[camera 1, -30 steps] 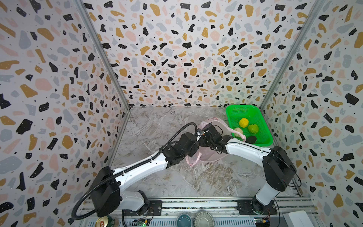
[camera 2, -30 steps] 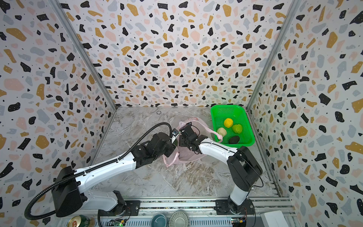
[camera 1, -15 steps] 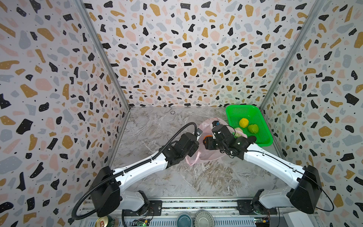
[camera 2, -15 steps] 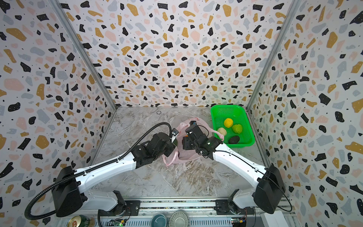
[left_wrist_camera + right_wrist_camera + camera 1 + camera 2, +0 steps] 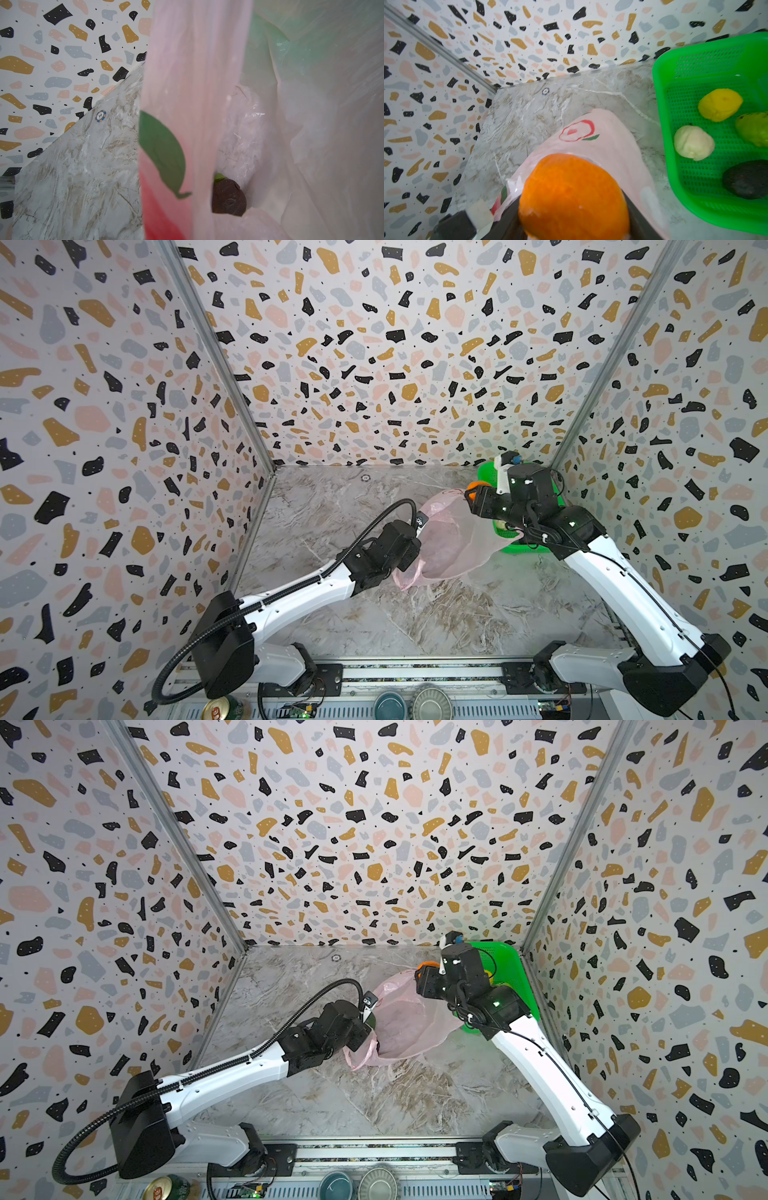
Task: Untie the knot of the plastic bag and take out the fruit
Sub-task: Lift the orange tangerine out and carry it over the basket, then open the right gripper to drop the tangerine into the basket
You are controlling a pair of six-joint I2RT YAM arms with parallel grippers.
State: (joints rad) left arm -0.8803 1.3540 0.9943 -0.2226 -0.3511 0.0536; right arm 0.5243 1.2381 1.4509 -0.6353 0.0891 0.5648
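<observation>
We see our right gripper (image 5: 475, 498) clasping the orange fruit (image 5: 573, 195) above the far rim of the plastic bag (image 5: 449, 539), just beside the green basket (image 5: 513, 548); our left gripper (image 5: 419, 524) is clamped tight on the bag's left edge

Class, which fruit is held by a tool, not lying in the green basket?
The orange fruit, clamped in the right tool; four others lie in the basket.

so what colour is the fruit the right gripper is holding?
Bright orange. The fruit shows best in the right wrist view, against the pink plastic bag.
</observation>
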